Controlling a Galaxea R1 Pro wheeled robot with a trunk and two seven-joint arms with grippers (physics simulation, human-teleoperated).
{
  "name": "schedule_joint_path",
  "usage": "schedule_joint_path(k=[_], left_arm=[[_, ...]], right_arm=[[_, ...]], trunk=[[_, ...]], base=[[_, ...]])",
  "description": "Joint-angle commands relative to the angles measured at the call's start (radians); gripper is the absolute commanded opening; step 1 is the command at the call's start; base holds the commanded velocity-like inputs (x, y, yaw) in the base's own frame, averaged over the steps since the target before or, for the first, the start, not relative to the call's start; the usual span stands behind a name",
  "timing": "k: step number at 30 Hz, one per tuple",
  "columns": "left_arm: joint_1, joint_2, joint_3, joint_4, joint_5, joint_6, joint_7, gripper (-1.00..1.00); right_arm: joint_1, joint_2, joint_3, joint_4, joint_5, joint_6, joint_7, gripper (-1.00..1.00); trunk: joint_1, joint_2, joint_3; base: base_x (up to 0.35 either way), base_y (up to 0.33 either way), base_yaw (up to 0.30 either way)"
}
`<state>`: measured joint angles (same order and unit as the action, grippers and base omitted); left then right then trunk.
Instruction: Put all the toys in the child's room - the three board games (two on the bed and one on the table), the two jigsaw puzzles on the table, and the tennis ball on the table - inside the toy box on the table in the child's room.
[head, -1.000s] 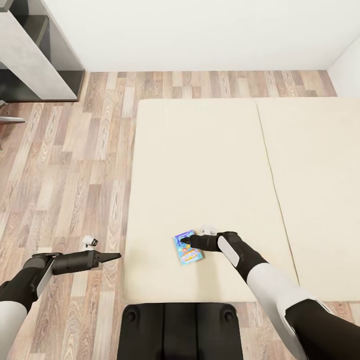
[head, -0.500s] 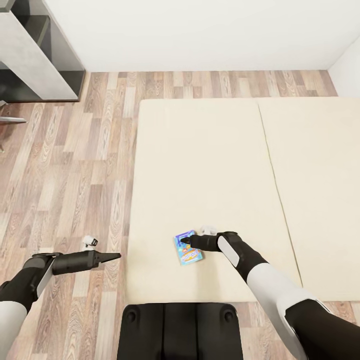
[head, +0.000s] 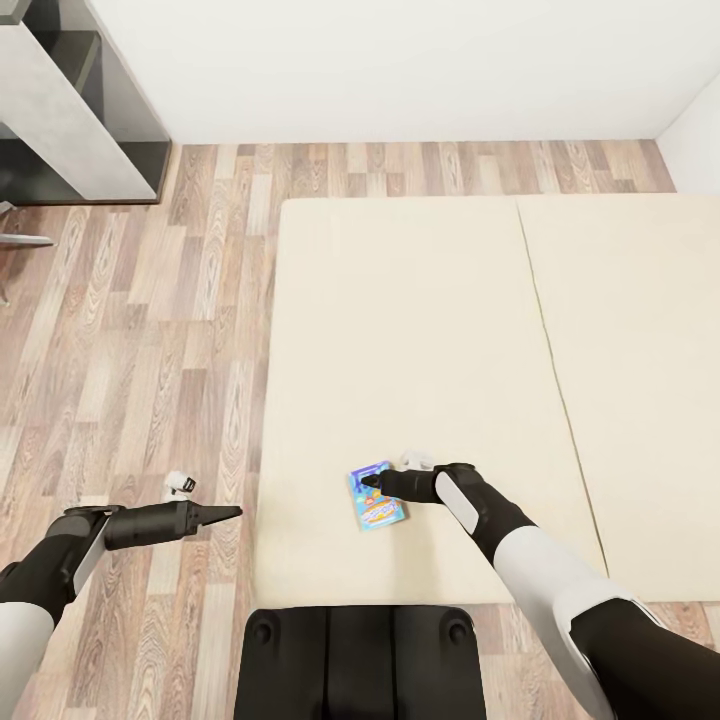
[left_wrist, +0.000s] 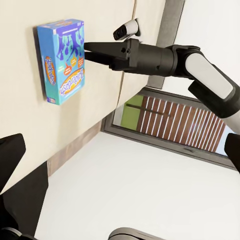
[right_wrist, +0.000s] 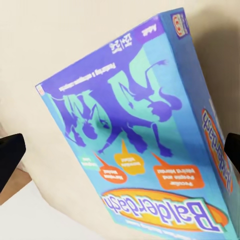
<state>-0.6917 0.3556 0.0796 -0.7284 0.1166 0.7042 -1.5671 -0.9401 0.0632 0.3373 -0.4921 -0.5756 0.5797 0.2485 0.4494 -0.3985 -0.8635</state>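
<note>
- Step, as judged: pick-up of the flat blue printed board game box (head: 376, 496) from the wide cream-beige bed (head: 420, 330); grasp not yet made.
- Right hand (head: 368, 482): black fingers spread, either side of the box in the right wrist view, tips at its far end.
- Next move calls for pressing the fingers together on the box edges, then lifting.
- Left hand (head: 232, 513): over the wood-plank floor (head: 150, 330), well apart from the box; fingers spread wide open, empty.
</note>
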Motion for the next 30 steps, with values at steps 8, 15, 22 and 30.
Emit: schedule_joint_path(k=[8, 15, 22, 30], left_arm=[[0.0, 0.0, 0.0, 0.0, 0.0, 0.011, -0.004, 1.0], [0.0, 0.006, 0.0, 0.0, 0.0, 0.011, -0.004, 1.0], [0.0, 0.012, 0.0, 0.0, 0.0, 0.011, -0.004, 1.0], [0.0, 0.014, -0.001, 0.0, 0.0, 0.011, -0.004, 1.0]], right_arm=[[-0.001, -0.001, 0.003, 0.0, 0.0, 0.002, 0.002, 1.0], [-0.001, -0.002, 0.003, 0.002, -0.001, 0.002, 0.002, 1.0], [-0.001, -0.002, 0.003, 0.008, -0.002, 0.002, 0.002, 1.0], [-0.001, 0.009, 0.003, 0.01, -0.008, 0.007, 0.014, 1.0]], trunk=[[0.001, -0.002, -0.001], [0.001, -0.002, -0.001], [0.001, -0.002, -0.001], [0.001, -0.002, -0.001]], base=[[0.0, 0.0, 0.0], [0.0, 0.0, 0.0], [0.0, 0.0, 0.0], [0.0, 0.0, 0.0]])
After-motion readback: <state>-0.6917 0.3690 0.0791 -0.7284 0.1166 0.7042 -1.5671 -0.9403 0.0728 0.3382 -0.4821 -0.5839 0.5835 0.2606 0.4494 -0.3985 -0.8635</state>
